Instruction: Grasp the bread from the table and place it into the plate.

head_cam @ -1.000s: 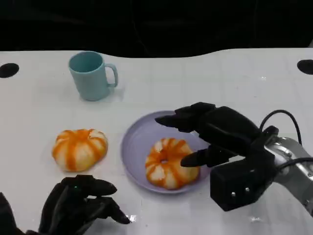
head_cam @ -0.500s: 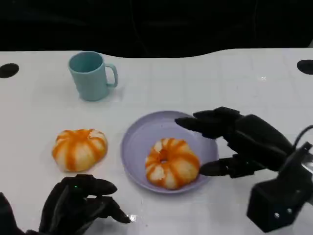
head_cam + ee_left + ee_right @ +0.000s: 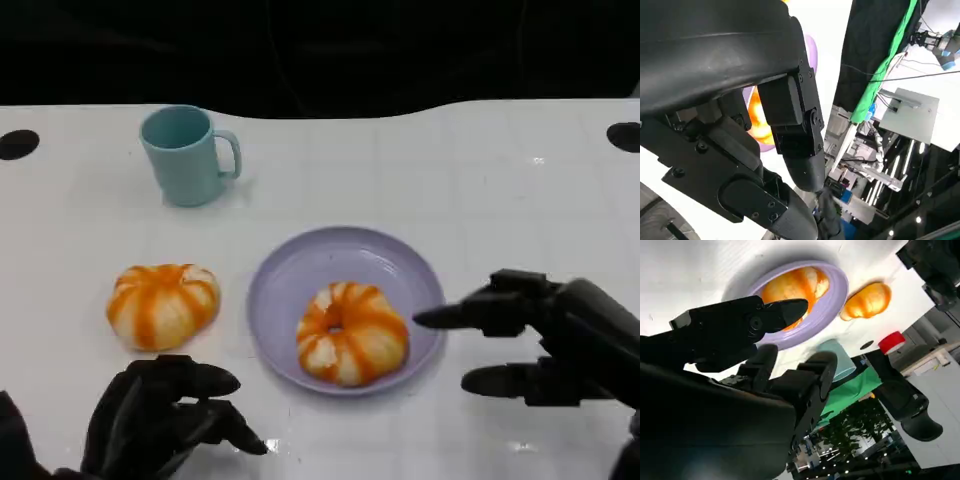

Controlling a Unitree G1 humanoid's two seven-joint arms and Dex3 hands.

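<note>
Left hand [image 3: 160, 415] is resting nearest, fingers curled, gripping nothing. Right hand [image 3: 555, 345] is hovering just beside the plate [image 3: 290, 270], fingers apart, empty. One bread [image 3: 350, 332] is lying in the plate; another bread [image 3: 162, 304] is sitting beside it on the tabletop [image 3: 500, 180]; mug [image 3: 186, 155] beyond.

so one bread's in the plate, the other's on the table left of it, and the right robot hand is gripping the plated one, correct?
Not quite. In the head view the right robot hand is open, clear of the plate, holding nothing. One bread in the plate and the other bread left of it are correct.
</note>
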